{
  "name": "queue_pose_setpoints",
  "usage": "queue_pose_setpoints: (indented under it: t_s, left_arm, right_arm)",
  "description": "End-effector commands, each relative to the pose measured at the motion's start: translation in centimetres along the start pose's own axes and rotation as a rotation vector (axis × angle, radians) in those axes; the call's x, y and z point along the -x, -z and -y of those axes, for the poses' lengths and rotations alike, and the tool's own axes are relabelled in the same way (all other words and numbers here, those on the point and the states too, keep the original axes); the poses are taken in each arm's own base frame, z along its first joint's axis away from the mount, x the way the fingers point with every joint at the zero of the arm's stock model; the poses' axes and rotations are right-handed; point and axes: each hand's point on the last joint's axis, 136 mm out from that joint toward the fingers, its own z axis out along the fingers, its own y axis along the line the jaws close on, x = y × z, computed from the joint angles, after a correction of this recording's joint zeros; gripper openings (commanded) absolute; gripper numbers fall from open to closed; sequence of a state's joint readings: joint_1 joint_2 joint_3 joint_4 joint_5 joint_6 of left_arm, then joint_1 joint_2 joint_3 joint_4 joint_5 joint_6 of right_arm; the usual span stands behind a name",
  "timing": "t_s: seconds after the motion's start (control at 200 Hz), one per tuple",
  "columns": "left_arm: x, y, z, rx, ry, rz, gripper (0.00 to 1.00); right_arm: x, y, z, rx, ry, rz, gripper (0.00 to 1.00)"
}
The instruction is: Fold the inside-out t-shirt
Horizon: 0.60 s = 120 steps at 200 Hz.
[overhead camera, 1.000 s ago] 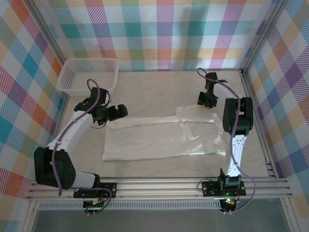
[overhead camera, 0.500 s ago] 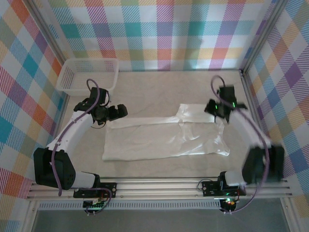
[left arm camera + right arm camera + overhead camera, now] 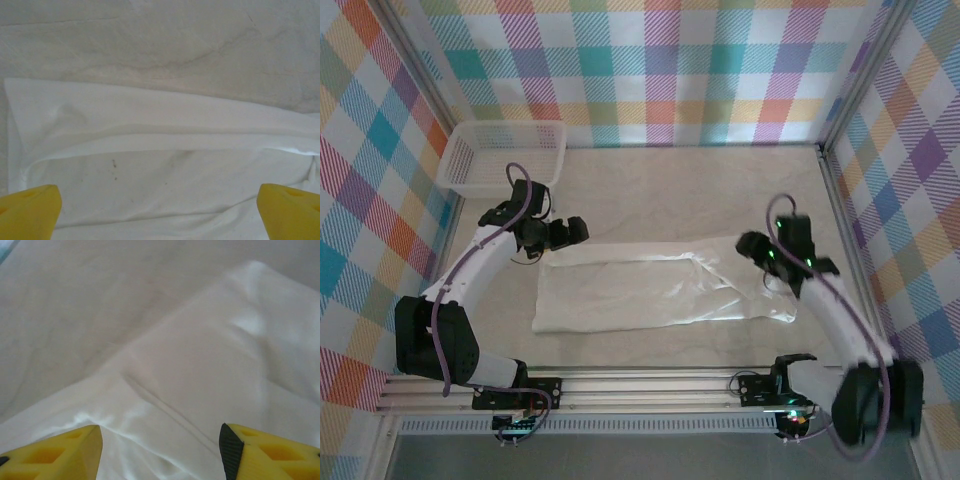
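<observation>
T-shirt (image 3: 650, 295) lies flat on the table (image 3: 650, 190), a long white band running left to right across the middle, nearer the arm bases than the far wall. The basket (image 3: 500, 150) sits well apart in the far-left corner.

My left gripper (image 3: 576, 231) hangs over the shirt's far-left corner. From my left wrist, both yellow tips are spread wide at the bottom corners. The cloth lies beneath and between them, with a folded edge running across. Nothing is pinched; the jaws stand released.

My right gripper (image 3: 750, 246) is over the shirt's right end, at its far edge. From my right wrist (image 3: 160, 450), the tips are apart with glossy fabric (image 3: 200, 365) below them and a crease slanting across. No cloth is caught in them, so they are let go.

Changes over the last second:
- My right arm stood upright at the right edge, its gripper beyond the shirt's far-right part. It has swung nearer and now reaches in, gripper raised, from the near right.
- The flap that jutted past the far edge on the right has come down, and that edge now runs almost straight.
- My left arm has barely shifted.
- The basket is unmoved.
</observation>
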State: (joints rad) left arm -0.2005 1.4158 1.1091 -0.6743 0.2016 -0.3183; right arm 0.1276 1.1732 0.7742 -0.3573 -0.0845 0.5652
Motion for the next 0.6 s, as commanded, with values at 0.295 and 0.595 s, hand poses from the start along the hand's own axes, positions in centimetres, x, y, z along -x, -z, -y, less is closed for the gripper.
queue_pose_setpoints:
  t_s: [0.295, 0.595]
  left_arm:
    - [-1.6, -0.6, 0.8, 0.008, -0.025, -0.038, 0.97]
    - [-1.8, -1.0, 0.7, 0.012, -0.023, -0.043, 0.98]
  right_arm:
    - [-5.2, -10.9, -5.8, 0.114, 0.151, -0.492, 0.54]
    - [-10.4, -6.3, -5.9, 0.185, 0.154, -0.57, 0.16]
